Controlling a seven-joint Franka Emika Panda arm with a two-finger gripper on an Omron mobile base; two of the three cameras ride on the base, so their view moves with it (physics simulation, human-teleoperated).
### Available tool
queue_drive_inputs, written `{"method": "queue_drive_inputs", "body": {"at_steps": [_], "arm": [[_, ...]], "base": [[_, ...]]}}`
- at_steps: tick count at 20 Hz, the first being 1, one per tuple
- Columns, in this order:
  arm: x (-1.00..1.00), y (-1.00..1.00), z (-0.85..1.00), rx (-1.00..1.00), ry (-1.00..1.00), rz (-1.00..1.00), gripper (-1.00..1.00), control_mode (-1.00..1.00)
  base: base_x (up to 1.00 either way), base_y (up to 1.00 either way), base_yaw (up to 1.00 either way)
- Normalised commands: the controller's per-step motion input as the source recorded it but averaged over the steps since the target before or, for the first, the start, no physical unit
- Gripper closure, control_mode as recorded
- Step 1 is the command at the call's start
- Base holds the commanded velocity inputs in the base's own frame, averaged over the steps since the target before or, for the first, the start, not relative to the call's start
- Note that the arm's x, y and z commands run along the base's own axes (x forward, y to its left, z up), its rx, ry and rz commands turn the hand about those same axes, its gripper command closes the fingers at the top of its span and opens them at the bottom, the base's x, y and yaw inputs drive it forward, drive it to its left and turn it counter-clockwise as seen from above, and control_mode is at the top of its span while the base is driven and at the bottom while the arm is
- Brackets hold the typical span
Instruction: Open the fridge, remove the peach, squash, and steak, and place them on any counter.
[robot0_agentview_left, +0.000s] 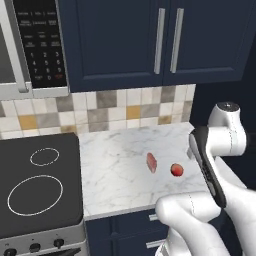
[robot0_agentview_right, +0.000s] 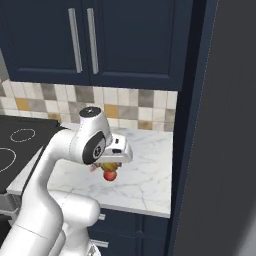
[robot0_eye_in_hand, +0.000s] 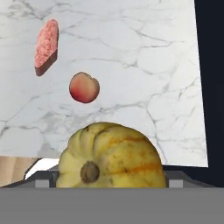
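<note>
The two-finger gripper (robot0_agentview_right: 111, 164) hangs above the marble with its jaws spread wide around the ribbed, round yellow-orange squash (robot0_eye_in_hand: 111, 156), which sits between them and crowds the lower part of the hand view with its brown stem end toward the camera; from the right base view a sliver of the same yellow shows under the white hand. Just beyond the squash, on the white-grey veined marble counter (robot0_agentview_left: 115, 175), rests the small round red-orange peach (robot0_eye_in_hand: 84, 87) with a paler patch, and a little farther on lies the flat oval pinkish-red steak (robot0_eye_in_hand: 46, 46); the two are near each other but apart, both toward the counter's right half in the left base view. Below the counter edge run navy drawers (robot0_agentview_left: 127, 227) with silver bar handles. To the left, touching the counter's end, sits a black stovetop (robot0_agentview_left: 37, 182) with white ring markings above a row of dark knobs. A backsplash (robot0_agentview_left: 100, 110) of beige, grey and ochre square tiles lines the wall, under navy upper cabinets (robot0_agentview_left: 155, 37) with long silver handles and a microwave (robot0_agentview_left: 30, 45) with a dark keypad. On the right a tall dark grey panel (robot0_agentview_right: 220, 150) closes the scene.
</note>
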Motion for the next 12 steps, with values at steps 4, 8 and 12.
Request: {"method": "queue_drive_inputs", "body": {"at_steps": [4, 8, 12], "arm": [[0.78, -0.42, -0.91, 0.00, 0.12, -0.05, 1.00, -1.00], [0.67, -0.47, -0.86, 0.00, 0.20, -0.06, 1.00, -1.00], [0.52, -0.39, -0.80, 0.00, 0.21, -0.04, 1.00, -1.00]], "base": [[0.00, 0.00, 0.00], [0.00, 0.00, 0.00], [0.00, 0.00, 0.00]]}}
